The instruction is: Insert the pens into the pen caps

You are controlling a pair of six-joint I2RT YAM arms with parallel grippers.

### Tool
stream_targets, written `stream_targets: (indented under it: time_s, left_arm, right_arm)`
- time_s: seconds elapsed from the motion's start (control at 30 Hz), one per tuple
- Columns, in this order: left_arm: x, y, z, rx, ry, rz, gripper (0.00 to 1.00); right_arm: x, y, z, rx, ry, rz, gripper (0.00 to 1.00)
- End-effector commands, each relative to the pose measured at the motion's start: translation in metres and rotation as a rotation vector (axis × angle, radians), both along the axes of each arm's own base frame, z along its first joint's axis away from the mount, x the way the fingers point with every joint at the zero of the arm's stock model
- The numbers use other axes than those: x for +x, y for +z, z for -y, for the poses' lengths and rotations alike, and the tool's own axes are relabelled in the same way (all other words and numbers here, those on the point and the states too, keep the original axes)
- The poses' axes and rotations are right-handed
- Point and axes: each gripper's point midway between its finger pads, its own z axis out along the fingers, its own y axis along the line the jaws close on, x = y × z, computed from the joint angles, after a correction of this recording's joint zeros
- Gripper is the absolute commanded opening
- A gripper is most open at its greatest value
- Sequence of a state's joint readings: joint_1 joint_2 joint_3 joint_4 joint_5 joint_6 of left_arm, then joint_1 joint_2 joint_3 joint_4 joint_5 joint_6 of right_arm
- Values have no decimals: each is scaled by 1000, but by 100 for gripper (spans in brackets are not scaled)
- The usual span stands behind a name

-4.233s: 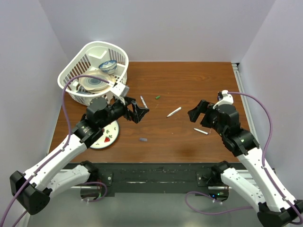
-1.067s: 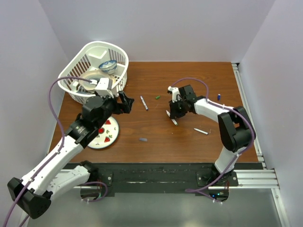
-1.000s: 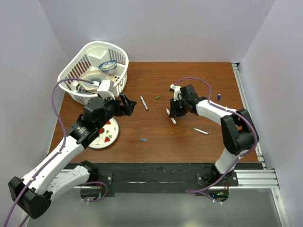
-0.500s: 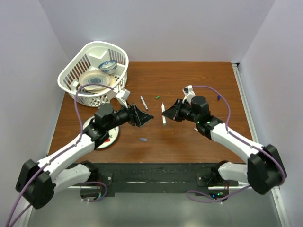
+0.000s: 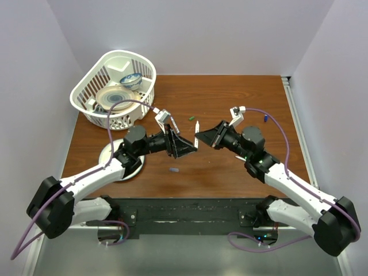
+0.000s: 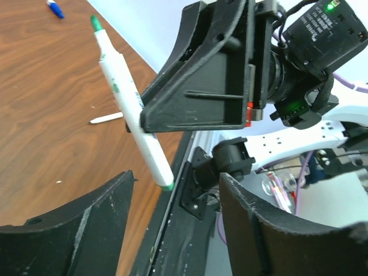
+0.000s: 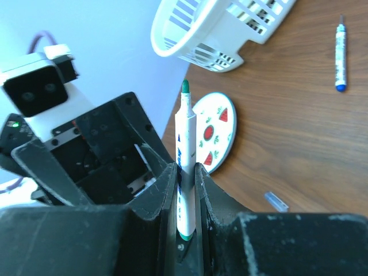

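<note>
Since all three caps lie loose on the bench (image 5: 230,98), the green cap (image 5: 191,118) toward the far middle, the blue cap (image 5: 265,118) near the right edge and the grey-purple cap (image 5: 173,170) toward the near edge, no pen looks capped yet. The lifted pen seems to be offered from one arm to the other, probably for a better grip before capping. The right end effector (image 7: 184,169) is clamped on the lower barrel of the green-tipped pen (image 6: 129,103), holding it clear above the middle of the bench, about level, tip toward the far side. Facing it, the left end effector (image 6: 175,184) has its jaws apart and grips nothing; the pen's butt end hangs in the gap between them, touching neither finger as far as the left wrist view shows.
</note>
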State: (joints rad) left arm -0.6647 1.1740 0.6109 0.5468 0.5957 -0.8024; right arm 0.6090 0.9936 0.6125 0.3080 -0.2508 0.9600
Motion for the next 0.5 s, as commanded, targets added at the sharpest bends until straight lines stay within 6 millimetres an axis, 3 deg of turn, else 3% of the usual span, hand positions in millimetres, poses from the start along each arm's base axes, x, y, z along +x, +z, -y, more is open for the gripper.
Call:
stream_targets:
  time_s: [0.0,0.2,0.3,0.4,0.43,0.47]
  left_arm:
    - [-9,31,11,-96,-84,46,64]
    - [-7,32,16,-96,-88,30,54]
    - [-7,35,17,-107,-90,25,43]
    - [-11,38,18,-117,-115,29,18]
    - [-12,38,17,-116,-120,28,1]
    - [-17,36,17,-114,-137,25,0]
  right_arm:
    - [-7,25,-2,77,1,58,0]
    - [-16,26,-7,87,29,64,0]
    - [-22,19,-12,80,59,54,0]
    - [-27,15,-16,66,90,59,0]
    - [-28,16,-17,64,101,65,0]
    - [-30,17,-18,61,115,68,0]
